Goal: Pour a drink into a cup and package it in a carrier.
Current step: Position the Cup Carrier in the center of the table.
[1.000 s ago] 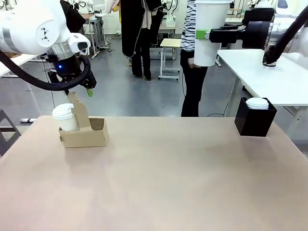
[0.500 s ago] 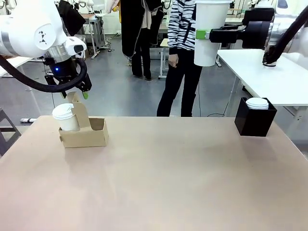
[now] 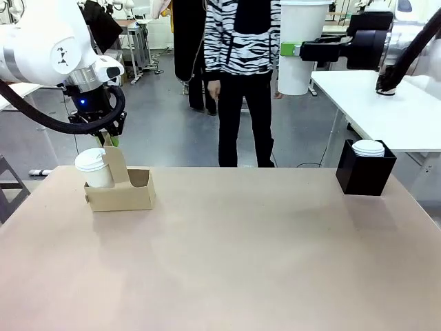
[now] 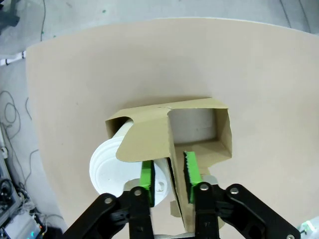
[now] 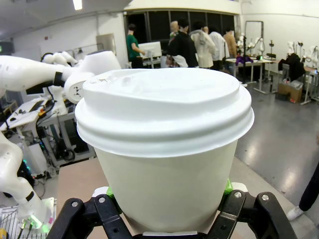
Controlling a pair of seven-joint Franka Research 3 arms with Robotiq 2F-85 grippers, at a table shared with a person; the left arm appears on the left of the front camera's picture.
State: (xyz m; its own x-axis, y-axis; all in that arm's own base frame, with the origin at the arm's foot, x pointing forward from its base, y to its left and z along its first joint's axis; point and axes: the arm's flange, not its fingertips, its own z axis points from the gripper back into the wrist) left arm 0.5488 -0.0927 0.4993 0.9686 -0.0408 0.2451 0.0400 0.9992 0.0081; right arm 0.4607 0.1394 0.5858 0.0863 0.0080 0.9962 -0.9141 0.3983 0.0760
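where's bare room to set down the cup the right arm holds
Wide bare tabletop between the carrier and the black box, and along the near edge. The carrier's empty pocket is free. Crowded at far left: the left gripper straddles the carrier's tab beside a lidded cup.

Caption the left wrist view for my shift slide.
Left tool brackets the upright handle tab of the cardboard carrier; a lidded white cup fills one pocket, the other is empty.

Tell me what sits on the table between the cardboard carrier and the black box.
Nothing: in the front view, the table between carrier and black box is bare.
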